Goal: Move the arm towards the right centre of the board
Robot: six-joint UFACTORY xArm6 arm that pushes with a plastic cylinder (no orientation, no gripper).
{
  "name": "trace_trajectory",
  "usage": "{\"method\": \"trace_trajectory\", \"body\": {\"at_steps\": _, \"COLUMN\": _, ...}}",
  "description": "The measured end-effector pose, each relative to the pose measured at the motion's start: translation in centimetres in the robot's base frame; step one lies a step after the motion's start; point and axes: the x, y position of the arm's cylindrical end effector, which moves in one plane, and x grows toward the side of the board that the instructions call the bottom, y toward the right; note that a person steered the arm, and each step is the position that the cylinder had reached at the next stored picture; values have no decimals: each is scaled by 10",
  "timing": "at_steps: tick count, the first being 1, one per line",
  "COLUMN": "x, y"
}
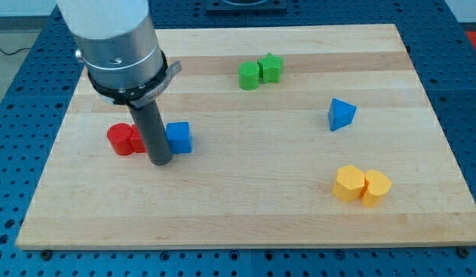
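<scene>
My tip (160, 161) rests on the wooden board (245, 208) at the view's left, between a red cylinder (121, 139) on its left and a blue cube (178, 138) on its right, just below both. A second red block sits behind the rod, mostly hidden. A blue triangular block (341, 115) lies at the view's right centre, far from my tip. The rod and the arm's grey body rise toward the view's top left.
Two green blocks (260, 71) sit touching each other near the view's top centre. Two yellow blocks (361, 185) sit touching each other at the view's lower right. A blue perforated table surrounds the board.
</scene>
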Motion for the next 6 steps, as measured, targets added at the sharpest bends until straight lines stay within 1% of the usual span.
{"method": "trace_trajectory", "body": {"at_steps": 1, "x": 1, "y": 1}}
{"method": "trace_trajectory", "body": {"at_steps": 2, "x": 8, "y": 42}}
{"method": "trace_trajectory", "body": {"at_steps": 4, "x": 3, "y": 217}}
{"method": "trace_trajectory", "body": {"at_steps": 5, "x": -18, "y": 309}}
{"method": "trace_trajectory", "body": {"at_steps": 6, "x": -62, "y": 364}}
